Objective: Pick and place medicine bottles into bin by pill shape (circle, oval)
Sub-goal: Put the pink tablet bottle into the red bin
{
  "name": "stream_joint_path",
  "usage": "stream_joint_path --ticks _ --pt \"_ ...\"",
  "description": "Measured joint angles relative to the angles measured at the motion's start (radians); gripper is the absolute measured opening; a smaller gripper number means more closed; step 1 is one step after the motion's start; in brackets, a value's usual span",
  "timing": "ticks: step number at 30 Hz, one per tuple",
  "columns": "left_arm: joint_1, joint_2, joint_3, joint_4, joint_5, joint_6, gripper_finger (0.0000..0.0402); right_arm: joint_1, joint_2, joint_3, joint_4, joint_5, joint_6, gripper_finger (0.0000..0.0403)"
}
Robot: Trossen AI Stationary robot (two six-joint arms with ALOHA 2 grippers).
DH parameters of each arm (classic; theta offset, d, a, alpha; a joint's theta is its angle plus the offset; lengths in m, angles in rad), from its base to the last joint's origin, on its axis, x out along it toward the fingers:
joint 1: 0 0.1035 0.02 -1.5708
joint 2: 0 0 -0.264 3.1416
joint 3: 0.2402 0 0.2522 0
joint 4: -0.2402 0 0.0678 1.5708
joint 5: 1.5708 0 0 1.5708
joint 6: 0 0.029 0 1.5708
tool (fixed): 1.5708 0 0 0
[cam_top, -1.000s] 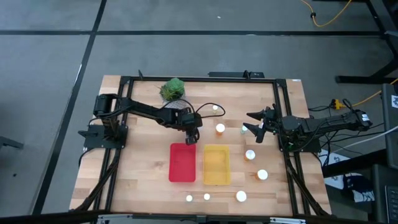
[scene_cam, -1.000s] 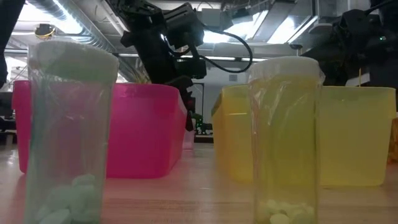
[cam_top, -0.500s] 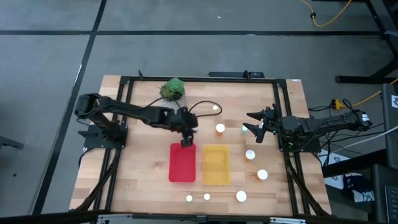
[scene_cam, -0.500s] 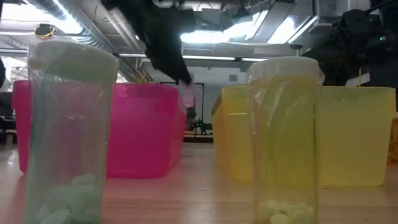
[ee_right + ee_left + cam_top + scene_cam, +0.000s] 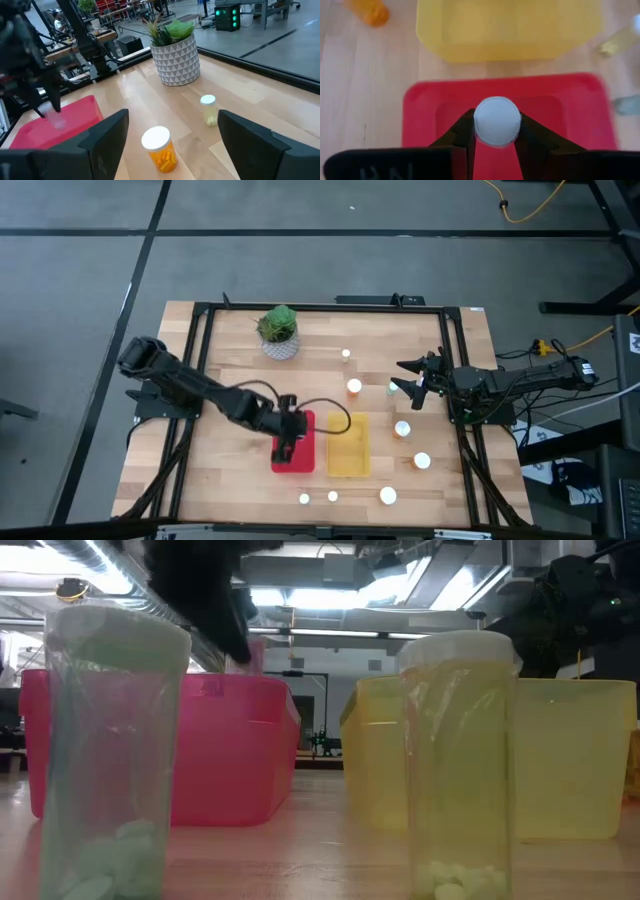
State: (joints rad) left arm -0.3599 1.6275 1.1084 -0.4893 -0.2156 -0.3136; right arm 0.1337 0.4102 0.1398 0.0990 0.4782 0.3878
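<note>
- A medicine bottle (image 5: 497, 121) with a white cap is pinched between the two fingers of the left hand (image 5: 495, 131), and it hangs directly over the red bin (image 5: 422, 102), above the bin's floor rather than resting on it
- In the high view the left hand (image 5: 286, 438) sits over the middle of the red bin (image 5: 305, 463), with its arm reaching in from the bin's left
- Judged from this, one bottle is at the drop-off stage: it is over the red bin but not yet released
- No bottle can be made out lying inside the red bin, and the yellow bin (image 5: 347, 445), just beside the red bin on its right, looks empty in the left wrist view
- So nothing appears sorted so far, and most of the work is left
- Loose bottles on the tabletop (image 5: 230, 370): an orange bottle (image 5: 354, 387) above the yellow bin, a small bottle (image 5: 346, 354) farther up, two bottles (image 5: 402, 429) to the right of the yellow bin, and a row of three bottles (image 5: 332, 497) below the two bins, near the tabletop's front edge
- The right hand (image 5: 402, 379) waits well to the right of the red bin with its fingers spread and nothing between them
- A potted plant (image 5: 279, 329) stands far above the red bin and is no part of the sorting
</note>
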Motion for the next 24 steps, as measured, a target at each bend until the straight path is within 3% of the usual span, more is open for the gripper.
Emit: stream_joint_path --ticks 10,24 --pt "0.051 0.089 -0.029 0.047 0.009 -0.019 0.0092 0.000 0.000 0.000 0.000 0.000 0.023 0.0307" --pt "0.064 0.087 -0.106 0.129 -0.053 -0.023 0.0093 0.000 0.000 0.000 0.000 0.000 0.023 0.0307"
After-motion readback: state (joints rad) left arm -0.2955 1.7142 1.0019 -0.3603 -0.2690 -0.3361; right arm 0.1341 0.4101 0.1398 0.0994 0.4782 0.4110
